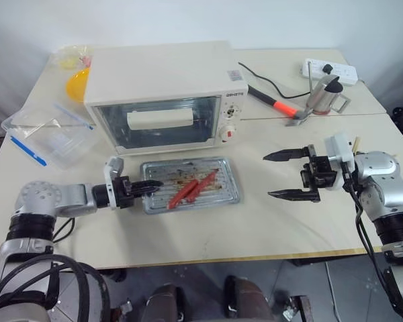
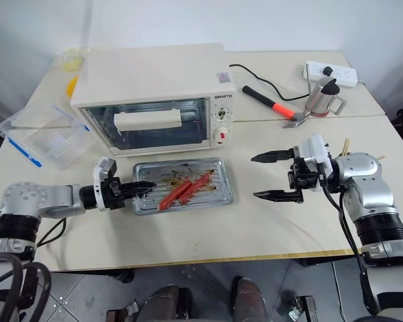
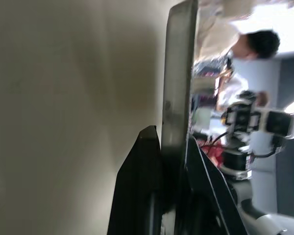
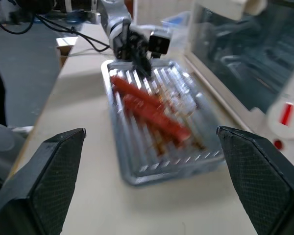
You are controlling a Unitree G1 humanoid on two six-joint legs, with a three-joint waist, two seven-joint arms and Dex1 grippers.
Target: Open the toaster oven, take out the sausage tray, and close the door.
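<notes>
The sausage tray [image 1: 218, 190] lies flat on the table [image 1: 269, 221] just in front of the toaster oven [image 1: 164, 94], whose door [image 1: 158, 123] is closed, with the left claw [image 1: 153, 186] clamped on its left rim and the right claw [image 1: 284, 175] spread wide apart, off to its right.

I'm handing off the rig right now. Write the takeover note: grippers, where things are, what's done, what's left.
Left gripper: closed on the near-left rim of the sausage tray.
Right gripper: wide open, holding nothing, right of the tray.
Tray: out of the toaster oven, flat on the table just in front of it, sausages inside.
Door: looks shut.
Left: release the tray and back the left arm off.
</notes>
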